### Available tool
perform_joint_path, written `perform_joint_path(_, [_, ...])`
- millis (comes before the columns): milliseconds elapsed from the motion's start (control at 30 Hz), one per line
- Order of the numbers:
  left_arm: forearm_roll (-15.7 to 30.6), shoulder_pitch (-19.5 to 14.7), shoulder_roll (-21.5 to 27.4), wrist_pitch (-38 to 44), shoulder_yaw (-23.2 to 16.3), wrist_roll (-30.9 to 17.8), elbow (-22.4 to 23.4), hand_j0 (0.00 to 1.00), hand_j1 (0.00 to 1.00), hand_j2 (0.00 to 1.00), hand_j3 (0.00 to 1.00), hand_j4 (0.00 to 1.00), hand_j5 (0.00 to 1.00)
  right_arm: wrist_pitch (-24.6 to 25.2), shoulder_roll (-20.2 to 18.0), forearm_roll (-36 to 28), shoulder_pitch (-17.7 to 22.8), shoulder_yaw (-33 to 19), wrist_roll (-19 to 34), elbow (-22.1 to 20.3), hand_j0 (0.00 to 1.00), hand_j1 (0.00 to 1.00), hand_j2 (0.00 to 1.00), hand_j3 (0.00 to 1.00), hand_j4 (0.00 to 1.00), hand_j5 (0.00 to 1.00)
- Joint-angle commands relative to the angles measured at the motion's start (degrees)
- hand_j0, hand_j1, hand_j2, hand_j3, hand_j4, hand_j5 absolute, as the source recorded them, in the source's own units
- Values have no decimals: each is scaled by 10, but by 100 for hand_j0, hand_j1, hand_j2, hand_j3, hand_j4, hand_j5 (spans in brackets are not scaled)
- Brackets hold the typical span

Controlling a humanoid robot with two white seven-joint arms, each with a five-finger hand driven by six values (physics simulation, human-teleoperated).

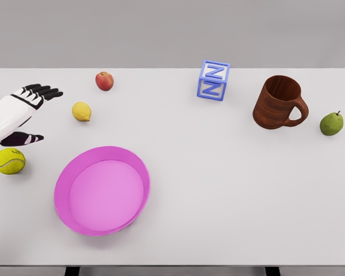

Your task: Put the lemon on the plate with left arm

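A yellow lemon (81, 111) lies on the white table at the left, just behind the pink plate (62, 190). My left hand (39, 114) comes in from the left edge and hovers a short way left of the lemon, apart from it. Its black fingers (43, 91) are stretched out and the thumb is spread below, so the hand is open and holds nothing. The plate has nothing in it. The right arm does not show.
A red apple (104, 81) sits behind the lemon. A yellow-green tennis ball (10, 161) lies under my left hand near the table's left edge. A blue letter block (213, 80), a brown mug (279, 103) and a green pear (331, 123) stand to the right.
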Motion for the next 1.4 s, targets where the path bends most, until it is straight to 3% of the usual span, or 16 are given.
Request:
perform_joint_path(0, [3, 0, 1, 1, 0, 0, -2, 100, 100, 100, 100, 100, 100, 0, 0, 0, 0, 0, 0, 0, 100, 100, 100, 100, 100, 100])
perform_joint_path(100, [-2, -2, 0, 1, -2, 0, -2, 100, 100, 100, 100, 100, 100, 0, 0, 0, 0, 0, 0, 1, 100, 100, 100, 100, 100, 100])
perform_joint_path(233, [-6, -39, -3, 1, -27, -2, 12, 100, 100, 100, 100, 100, 100, 0, 0, 0, 0, 0, 0, 1, 100, 100, 100, 100, 100, 100])
perform_joint_path(267, [-6, -57, -3, 1, -41, -38, 41, 100, 100, 100, 100, 100, 100, 0, 0, 0, 0, 0, 0, 1, 100, 100, 100, 100, 100, 100])
perform_joint_path(333, [-1, -117, -3, 1, -60, -205, 85, 100, 100, 100, 100, 100, 100, 0, 0, 0, 0, 0, 0, 0, 100, 100, 100, 100, 100, 100])
perform_joint_path(467, [-1, -132, -17, 1, -67, -205, 91, 100, 100, 100, 100, 100, 100, 0, 0, 0, 0, 0, 0, 1, 100, 100, 100, 100, 100, 100])
perform_joint_path(567, [0, -179, -19, 1, -89, -205, 123, 100, 100, 100, 100, 100, 100, 0, 0, 0, 0, 0, 0, 1, 100, 100, 100, 100, 100, 100])
perform_joint_path(633, [-2, -197, -35, 1, -92, -205, 148, 100, 100, 100, 100, 100, 100, 0, 0, 0, 0, 0, 0, 1, 100, 100, 100, 100, 100, 100])
perform_joint_path(767, [-3, -232, -41, 1, -134, -205, 194, 100, 100, 100, 100, 100, 100, 0, 0, 0, 0, 0, 0, 1, 100, 100, 100, 100, 100, 100])
perform_joint_path(900, [-4, -238, -43, 1, -148, -205, 214, 100, 100, 100, 100, 100, 100, 0, 0, 0, 0, 0, 0, 1, 100, 100, 100, 100, 100, 100])
perform_joint_path(1000, [-5, -245, -49, 1, -153, -205, 227, 91, 91, 91, 91, 91, 91, 0, 0, 0, 0, 0, 0, 1, 100, 100, 100, 100, 100, 100])
perform_joint_path(1200, [-12, -278, -64, 1, -174, -205, 273, 91, 91, 91, 91, 91, 91, 0, 0, 0, 0, 0, 0, 1, 100, 100, 100, 100, 100, 100])
perform_joint_path(1367, [-20, -285, -74, 1, -174, -205, 288, 88, 88, 88, 88, 88, 88, 0, 0, 0, 0, 0, 0, 1, 100, 100, 100, 100, 100, 100])
